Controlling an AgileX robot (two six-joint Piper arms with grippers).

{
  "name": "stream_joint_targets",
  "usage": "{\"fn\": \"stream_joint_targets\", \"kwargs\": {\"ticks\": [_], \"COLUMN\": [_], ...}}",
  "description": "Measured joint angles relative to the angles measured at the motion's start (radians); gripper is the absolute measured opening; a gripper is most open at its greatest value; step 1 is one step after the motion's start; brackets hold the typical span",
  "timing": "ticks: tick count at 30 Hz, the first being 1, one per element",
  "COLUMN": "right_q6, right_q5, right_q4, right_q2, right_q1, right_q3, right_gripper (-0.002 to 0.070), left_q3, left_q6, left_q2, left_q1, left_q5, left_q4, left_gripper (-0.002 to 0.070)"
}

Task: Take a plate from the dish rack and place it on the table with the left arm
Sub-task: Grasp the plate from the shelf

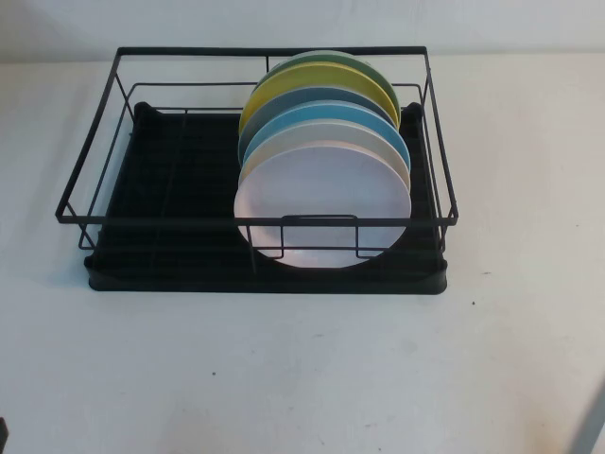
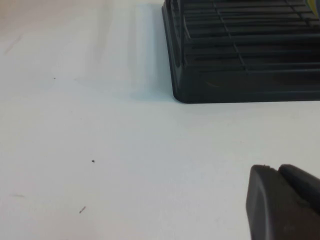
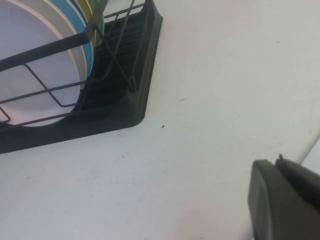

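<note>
The pale pink plate [image 1: 321, 203] stands upright at the front of a row of plates in the right half of the black dish rack [image 1: 151, 236]. It also shows in the right wrist view [image 3: 35, 60] behind the rack's wires. My left gripper [image 2: 274, 170] is shut and empty, low over the white table [image 1: 302, 378] near the rack's front left corner [image 2: 200, 85]. Only a dark sliver of it shows at the bottom left corner of the high view [image 1: 3, 437]. My right gripper [image 3: 277, 161] is shut and empty, off the rack's front right corner [image 3: 135, 100].
Behind the pink plate stand a whitish plate [image 1: 284, 142], a light blue one [image 1: 331, 115], then darker blue, yellow [image 1: 312, 80] and green ones. The rack's left half holds nothing. Open table lies in front of the rack and on both sides.
</note>
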Motion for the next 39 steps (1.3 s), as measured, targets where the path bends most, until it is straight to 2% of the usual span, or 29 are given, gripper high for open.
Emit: {"fn": "stream_joint_targets", "kwargs": {"ticks": [29,34,39], "right_q6": [0.0,0.0,0.0], "right_q5": [0.0,0.0,0.0], "right_q4": [0.0,0.0,0.0], "right_q2": [0.0,0.0,0.0], "right_q1": [0.0,0.0,0.0], "right_q3": [0.0,0.0,0.0], "right_gripper": [-0.002,-0.002,-0.002], "left_q3": [0.0,0.0,0.005], "left_q6": [0.0,0.0,-0.037], "left_q2": [0.0,0.0,0.0], "left_q1": [0.0,0.0,0.0], "left_q5": [0.0,0.0,-0.039], "left_q4": [-0.016,-0.072,-0.189], "left_gripper": [-0.0003,-0.0003,-0.0003]}}
